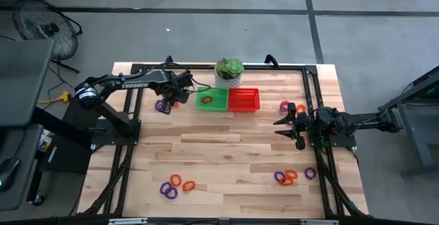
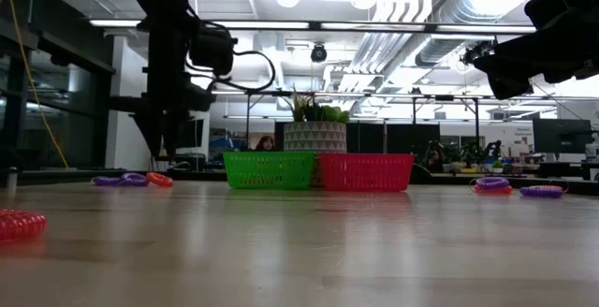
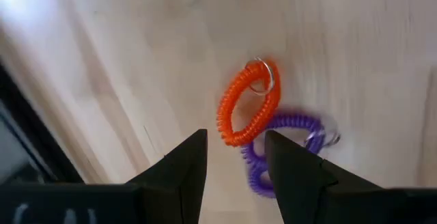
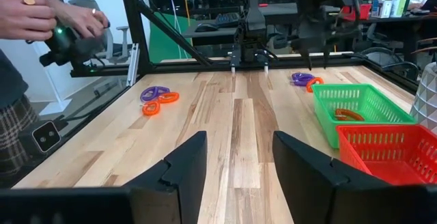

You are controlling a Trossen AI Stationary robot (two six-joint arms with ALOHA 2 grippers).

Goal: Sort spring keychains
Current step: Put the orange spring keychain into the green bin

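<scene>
Right under the left gripper (image 3: 233,157), an orange spring keychain (image 3: 247,104) lies on the wooden table (image 1: 226,149), a coiled oval with a metal ring, overlapping a purple spring keychain (image 3: 280,147). The gripper's fingers stand apart above them, holding nothing. In the high view this pair sits upper left of centre, beside the green basket (image 1: 211,99), which holds an orange coil. The right gripper (image 1: 286,130) hangs parted and empty at mid right.
</scene>
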